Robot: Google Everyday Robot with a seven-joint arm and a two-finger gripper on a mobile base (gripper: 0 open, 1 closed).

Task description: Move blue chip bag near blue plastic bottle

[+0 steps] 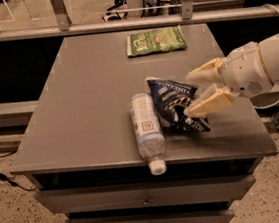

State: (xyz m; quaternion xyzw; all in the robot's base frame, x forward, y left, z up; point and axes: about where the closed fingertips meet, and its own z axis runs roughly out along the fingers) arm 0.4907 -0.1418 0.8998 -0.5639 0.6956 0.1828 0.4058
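Jaws spread wide on the gripper [190,93], reaching in from the right side of the table [79,115]. Upper finger [206,70] clear above the blue chip bag [175,103], lower finger overlapping the bag's near-right part; cannot tell if pressing or only in front. Nothing pinched.

Blue chip bag lying on the tabletop, right of centre, crumpled. Long axis diagonal: one end toward far-left, the other toward near-right. White block lettering on dark navy, not legible.

Blue plastic bottle [146,125] lying on its side just left of the bag, flank to flank, seemingly touching. Long axis roughly front to back, white cap [157,168] poking past the table's front edge. Pale label with a small square logo, text unreadable.

Farther out — green snack bag [155,41] flat near the back edge, well apart from both; print not legible. Drawers [144,196] below the tabletop.
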